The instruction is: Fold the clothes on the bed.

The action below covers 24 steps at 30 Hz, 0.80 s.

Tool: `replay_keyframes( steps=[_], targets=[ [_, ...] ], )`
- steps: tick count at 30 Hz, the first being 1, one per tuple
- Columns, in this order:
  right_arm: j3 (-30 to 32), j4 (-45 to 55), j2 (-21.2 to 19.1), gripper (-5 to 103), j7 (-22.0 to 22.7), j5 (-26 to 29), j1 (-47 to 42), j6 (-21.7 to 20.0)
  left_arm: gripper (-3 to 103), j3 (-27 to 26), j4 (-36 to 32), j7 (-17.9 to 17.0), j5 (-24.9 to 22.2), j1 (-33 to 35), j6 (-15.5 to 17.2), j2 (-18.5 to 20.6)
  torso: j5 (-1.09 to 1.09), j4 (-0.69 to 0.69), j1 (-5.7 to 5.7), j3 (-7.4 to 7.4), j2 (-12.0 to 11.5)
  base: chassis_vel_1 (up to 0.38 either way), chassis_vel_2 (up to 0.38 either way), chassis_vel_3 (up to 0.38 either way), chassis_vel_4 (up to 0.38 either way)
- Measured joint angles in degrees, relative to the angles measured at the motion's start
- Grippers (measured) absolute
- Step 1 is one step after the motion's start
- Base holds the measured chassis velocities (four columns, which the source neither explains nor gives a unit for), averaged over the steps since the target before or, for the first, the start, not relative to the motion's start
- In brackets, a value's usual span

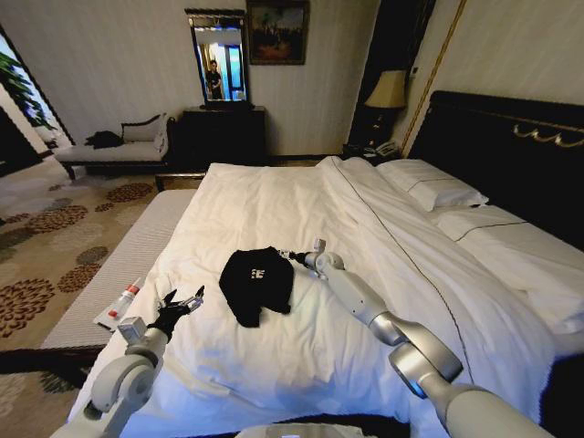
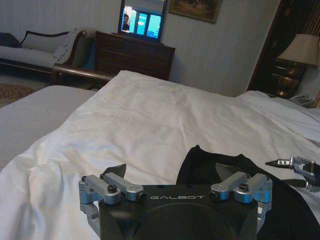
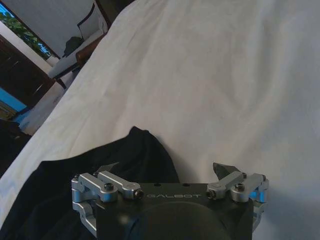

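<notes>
- Item, the clothes (image 1: 257,283): one black short-sleeved T-shirt with small white lettering; lying bunched and partly gathered on the white duvet (image 1: 301,210), in the near half of the bed (image 1: 511,265); edges uneven, one lobe trailing toward the robot; not yet a flat, squared fold.
- Item, right claw (image 1: 286,255): arm stretched across the duvet; fingertips at the shirt's far right edge; in the right wrist view the fingers stand spread wide, with black cloth between and just beneath them, nothing clamped; whether the tips touch the fabric cannot be told.
- Item, left claw (image 1: 182,301): low over the duvet, near the shirt's left side but apart from it; fingers parted and empty; the left wrist view shows the shirt (image 2: 235,175) just ahead, with the right claw (image 2: 282,162) beyond it.
- Item, small white tube with a red cap (image 1: 120,302): lying on the grey bench at the bedside, apart from the work.
- Step in hand, judged: both claws taking station at opposite edges of the shirt; early in the fold, no grasp made.
- Next move calls for, judged: pinching a single layer at each edge, not the duvet under it; soft cloth will sag and drag; even tension needed to spread it.
</notes>
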Motion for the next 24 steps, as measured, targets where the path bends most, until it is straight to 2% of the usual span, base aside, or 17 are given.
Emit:
replay_keyframes(
  steps=[5,8,9,10,14,16,17,18,20,21,24],
  targets=[
    [0.35,-1.28,0.31,101,-0.46,-0.3,-0.03,0.18,100,-0.17,-0.21,-0.13,0.01,0.34,0.0,-0.08,0.0,0.0,0.0,0.0,0.0,0.0,0.0,0.0,0.0],
    [0.32,-1.33,0.49,97,-0.52,-0.3,-0.06,0.19,100,-0.24,-0.35,-0.14,0.03,0.45,0.0,-0.17,0.0,0.0,0.0,0.0,0.0,0.0,0.0,0.0,0.0],
    [0.21,-1.33,0.6,92,-0.52,-0.29,-0.11,0.19,100,-0.27,-0.4,-0.15,0.04,0.45,0.0,-0.21,0.0,0.0,0.0,0.0,0.0,0.0,0.0,0.0,0.0],
    [0.21,-1.33,0.6,92,-0.52,-0.29,-0.11,0.19,100,-0.27,-0.4,-0.15,0.04,0.45,0.0,-0.21,0.0,0.0,0.0,0.0,0.0,0.0,0.0,0.0,0.0],
    [-0.08,-1.38,0.98,74,-0.5,-0.16,-0.09,0.19,100,-0.47,-0.6,-0.24,0.05,0.49,0.0,-0.19,0.0,0.01,0.0,0.0,0.0,0.0,0.0,0.0,0.0],
    [-0.23,-1.46,1.0,74,-0.48,-0.13,-0.08,0.18,100,-0.6,-0.64,-0.24,0.04,0.55,0.0,-0.16,0.0,0.01,0.0,0.0,0.0,0.0,0.0,0.0,0.0],
    [-0.45,-1.65,1.0,63,-0.47,-0.12,-0.08,0.17,100,-0.75,-0.65,-0.25,0.02,0.59,0.0,-0.16,0.0,0.0,0.0,0.0,0.0,0.0,0.0,0.0,0.0],
    [-0.52,-1.72,1.0,63,-0.47,-0.12,-0.08,0.17,100,-0.8,-0.65,-0.25,0.02,0.61,0.0,-0.15,0.0,0.0,0.0,0.0,0.0,0.0,0.0,0.0,0.0],
    [-0.77,-2.17,1.0,52,-0.45,-0.16,-0.08,0.17,100,-1.01,-0.47,-0.19,0.0,0.67,0.0,-0.06,0.0,0.0,0.0,0.0,0.0,0.0,0.0,0.0,0.0],
    [-0.77,-2.17,1.0,52,-0.45,-0.16,-0.08,0.17,100,-1.01,-0.47,-0.19,0.0,0.67,0.0,-0.06,0.0,0.0,0.0,0.0,0.0,0.0,0.0,0.0,0.0],
    [-0.86,-2.28,0.98,41,-0.42,-0.17,-0.06,0.16,100,-0.95,-0.22,-0.16,-0.09,0.35,0.0,0.0,0.0,0.0,0.0,0.0,0.0,0.0,0.0,0.0,0.0]
  ],
)
